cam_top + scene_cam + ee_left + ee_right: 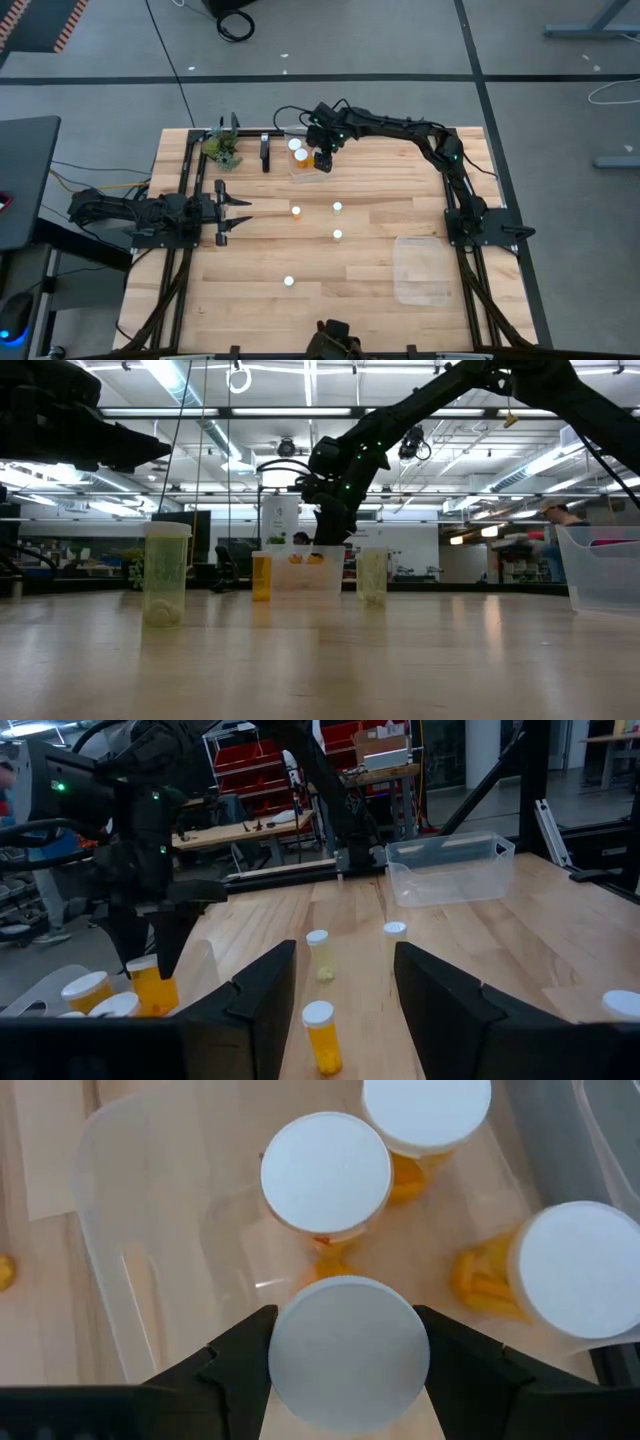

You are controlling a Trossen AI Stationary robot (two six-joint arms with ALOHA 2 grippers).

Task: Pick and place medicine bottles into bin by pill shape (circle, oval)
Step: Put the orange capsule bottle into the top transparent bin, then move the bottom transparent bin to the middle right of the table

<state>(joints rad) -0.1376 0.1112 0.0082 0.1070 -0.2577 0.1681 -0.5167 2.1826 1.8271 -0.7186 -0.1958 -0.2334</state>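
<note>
My right gripper (323, 157) reaches over a small clear bin (306, 172) at the table's far side and is shut on an orange medicine bottle with a white cap (350, 1345). Other white-capped bottles (325, 1170) (425, 1110) (580, 1270) stand upright in that bin. Several more bottles stand upright on the table: (296, 211), (337, 207), (337, 234), (289, 281). My left gripper (235, 212) is open and empty at the table's left, its fingers (260, 990) pointing toward the bottles. My right gripper pinches the bottle's top between its two fingers, one on each side of the white cap (290, 1350). The fingers come from above, pointing down. The bottle (152, 992) hangs upright below them at the small bin. Whether its base rests on the bin's floor I cannot tell.
A larger clear bin (420, 268) sits at the table's right near side. A small green plant (224, 150) and a dark upright piece (265, 152) stand at the far left. The four loose bottles stand spread over the middle of the table.
</note>
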